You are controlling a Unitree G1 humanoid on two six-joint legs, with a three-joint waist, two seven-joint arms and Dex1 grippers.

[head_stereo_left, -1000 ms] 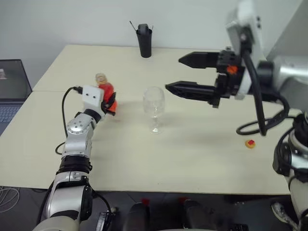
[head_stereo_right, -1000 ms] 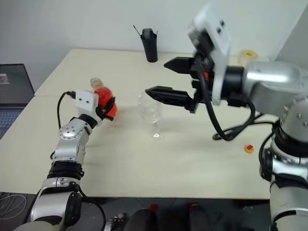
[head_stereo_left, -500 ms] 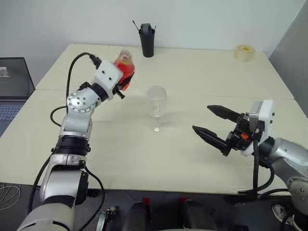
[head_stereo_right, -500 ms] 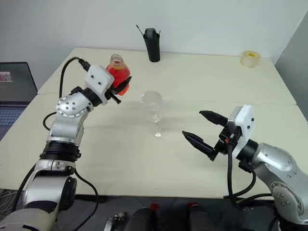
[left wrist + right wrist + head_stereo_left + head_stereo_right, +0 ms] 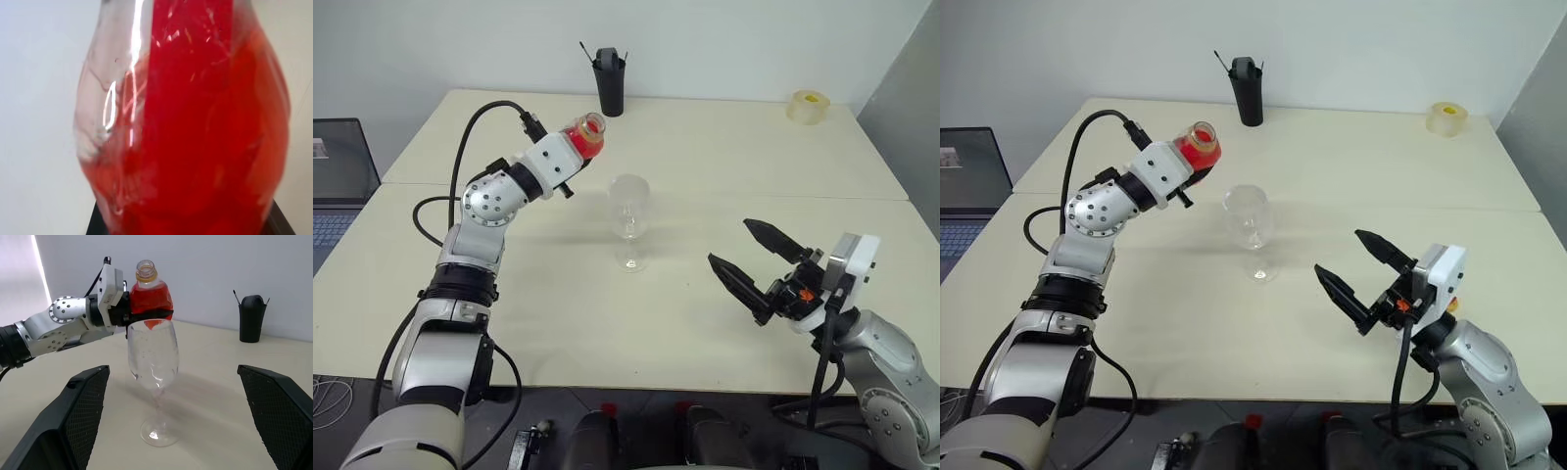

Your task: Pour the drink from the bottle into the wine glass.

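The left gripper pinches the rounded clear plastic bottle, raised left of and behind the wine glass, its uncapped mouth tipped toward the glass. Glossy red drink fills the bottle. Right of the glass, the right gripper hangs spread wide, holding nothing.

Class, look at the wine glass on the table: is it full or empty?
Empty. The wine glass is clear right through, and the red drink sits inside the bottle.
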